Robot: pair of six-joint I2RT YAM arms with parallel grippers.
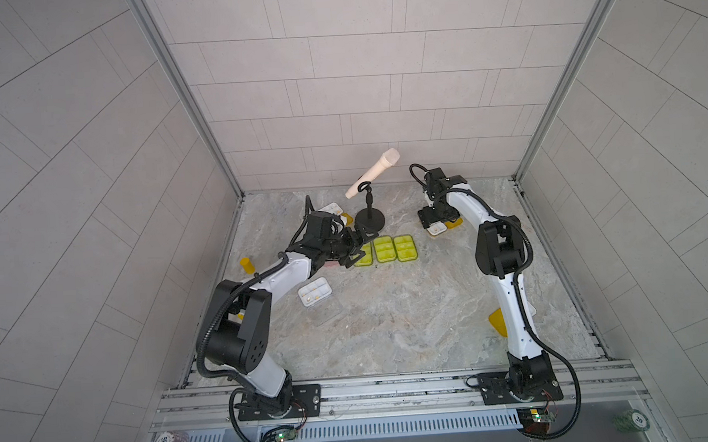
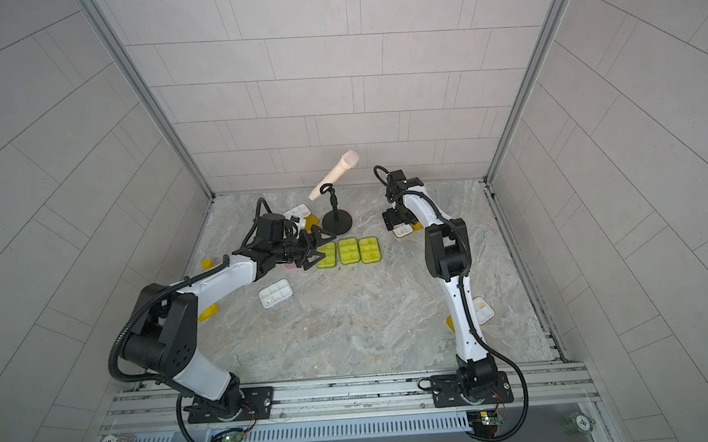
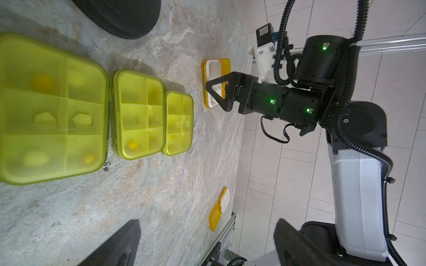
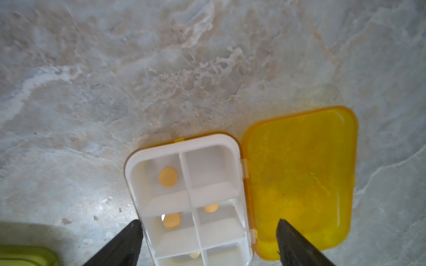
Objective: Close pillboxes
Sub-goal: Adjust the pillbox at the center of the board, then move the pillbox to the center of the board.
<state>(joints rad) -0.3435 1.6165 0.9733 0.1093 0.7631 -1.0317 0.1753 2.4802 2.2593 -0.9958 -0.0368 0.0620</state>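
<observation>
While the open right gripper [image 4: 209, 220] straddles the orange-yellow pillbox [image 4: 189, 175] at one o'clock on the table [image 1: 391, 332], lid [image 4: 299, 179] flat toward three, a finger [image 4: 129, 239] may shove the tray [image 4: 207, 147] aside. Left gripper [image 1: 358, 246] hangs open.

the left pincer [image 2: 313, 251] is hanging with its jaws spread wide over the end of a row of three closed lime green pillboxes [image 2: 349, 250], which are lying side by side on the worktop [image 2: 371, 337]. the right pincer [image 2: 398, 226] is pointing down over an open orange-lidded pillbox [image 2: 402, 231]; its jaws are spread wide. a clear-lidded pillbox [image 2: 276, 293] is lying open beside the left arm. another open pillbox [image 2: 484, 310] is peeking out behind the right arm. a microphone [image 2: 333, 174] is leaning in its black stand [image 2: 337, 222] at the back, beside a further open pillbox [image 2: 297, 211].
</observation>
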